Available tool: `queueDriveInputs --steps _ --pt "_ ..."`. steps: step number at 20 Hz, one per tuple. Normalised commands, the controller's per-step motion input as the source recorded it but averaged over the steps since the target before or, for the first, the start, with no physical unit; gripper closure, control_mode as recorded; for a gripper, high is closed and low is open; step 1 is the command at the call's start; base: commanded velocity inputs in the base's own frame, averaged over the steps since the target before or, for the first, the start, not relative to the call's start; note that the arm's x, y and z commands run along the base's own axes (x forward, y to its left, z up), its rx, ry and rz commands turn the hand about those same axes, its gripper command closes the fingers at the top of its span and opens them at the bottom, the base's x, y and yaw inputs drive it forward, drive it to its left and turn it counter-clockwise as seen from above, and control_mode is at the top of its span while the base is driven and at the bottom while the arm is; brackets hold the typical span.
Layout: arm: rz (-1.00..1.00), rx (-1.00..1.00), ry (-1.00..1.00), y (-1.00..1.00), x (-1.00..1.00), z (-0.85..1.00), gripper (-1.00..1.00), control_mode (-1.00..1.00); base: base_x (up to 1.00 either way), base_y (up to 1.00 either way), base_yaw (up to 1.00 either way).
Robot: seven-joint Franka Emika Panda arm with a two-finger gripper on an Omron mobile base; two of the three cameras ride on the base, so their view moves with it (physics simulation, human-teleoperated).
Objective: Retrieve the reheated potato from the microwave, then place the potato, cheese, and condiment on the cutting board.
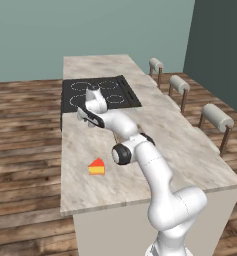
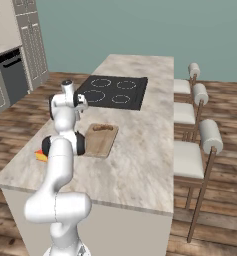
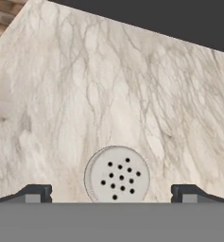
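1. While the arm reaches forward over the marble counter [image 1: 190, 150], the tool [image 3: 111, 193] hangs straight above the condiment [image 3: 116, 175], whose pale perforated top faces up at the hand camera.
2. Its jaws stand spread wide with nothing between them yet; one dark fingertip [image 3: 35, 193] sits well to one side of the shaker's cap and the other to the opposite side, so the cap is centred in the gap. I judge this alignment is what a top-down pinch on an upright cylinder needs.
3. From the left base view the tool [image 1: 88, 119] sits near the front edge of the black cooktop [image 1: 97, 92], which matches the dark band at the top of the hand view.
4. Closer to the base, the cheese [image 1: 96, 166] rests on the counter as a yellow-orange wedge with a red top, apart from the arm and not yet moved.
5. In the right base view the cutting board [image 2: 101, 139] lies flat just beside the arm's elbow, with a small brown lump near its far end [image 2: 103, 128]; this may be the potato, but it is too small to be sure.
6. Judging by this layout, the step in hand is picking up the shaker, and it calls for a straight descent before closing, since a tall narrow shaker tips easily.
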Motion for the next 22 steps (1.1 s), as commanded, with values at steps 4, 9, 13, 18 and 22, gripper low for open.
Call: queueDriveInputs --steps 4,9,13,18,22 --pt "0.00 0.00 0.00 0.04 0.12 -0.02 -1.00 -1.00 0.00 0.00 0.00" --pt "0.02 0.00 0.00 0.04 0.16 -0.01 1.00 -1.00 0.00 0.00 0.00" --pt "0.02 0.00 0.00 0.02 0.15 -0.05 1.00 -1.00 0.00 0.00 0.00" --pt "0.02 0.00 0.00 0.00 -0.03 0.00 1.00 -1.00 0.00 0.00 0.00" --pt "0.00 0.00 0.05 -0.01 -0.34 0.16 1.00 -1.00 0.00 0.00 0.00"
